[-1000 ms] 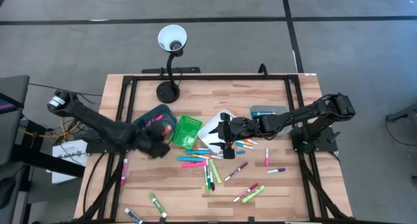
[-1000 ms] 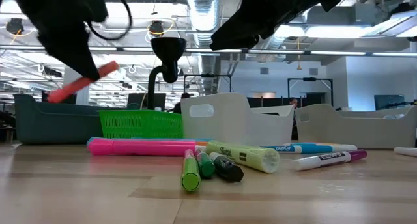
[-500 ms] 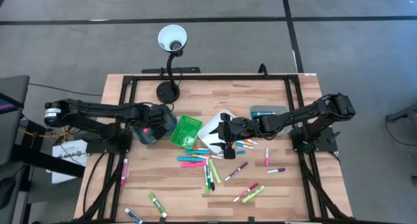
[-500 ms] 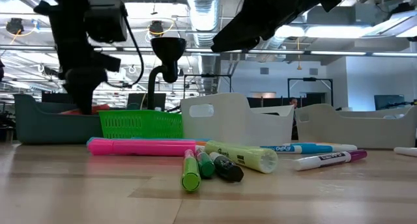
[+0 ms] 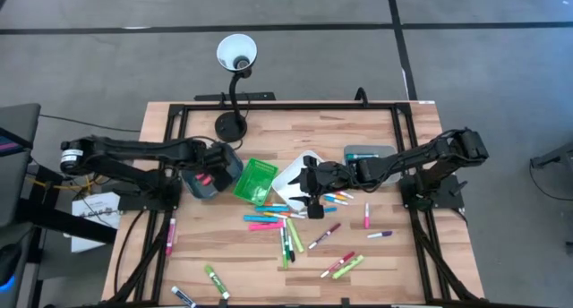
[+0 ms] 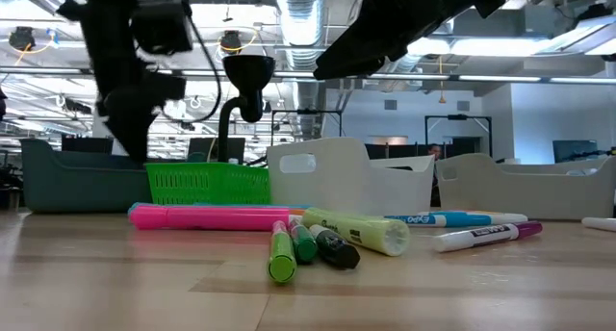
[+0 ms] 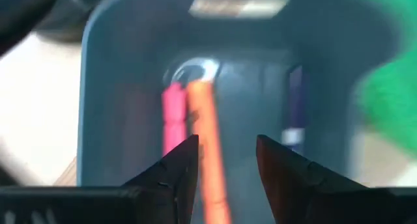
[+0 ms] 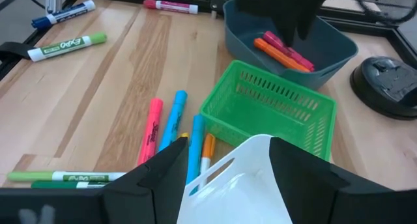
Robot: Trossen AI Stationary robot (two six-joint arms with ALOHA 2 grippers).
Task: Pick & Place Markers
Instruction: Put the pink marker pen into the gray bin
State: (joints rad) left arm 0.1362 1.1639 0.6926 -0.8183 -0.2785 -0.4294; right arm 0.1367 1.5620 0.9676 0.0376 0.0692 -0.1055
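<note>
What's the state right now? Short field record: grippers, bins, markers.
left gripper: open, over the grey bin
grey bin contents: orange marker, pink marker, a purple one by the wall
right gripper: open, empty, above the white bin
green basket: between the grey and white bins
loose markers: many scattered on the table, mostly in front of the bins

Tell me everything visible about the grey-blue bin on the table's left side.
The grey-blue bin is an open-topped plastic tub with rounded corners and a handle slot at one end. It stands upright on the wooden table, right beside the green basket. Inside lie an orange marker and a pink marker side by side, plus a purple marker along one wall. The left gripper hangs open above it.
</note>
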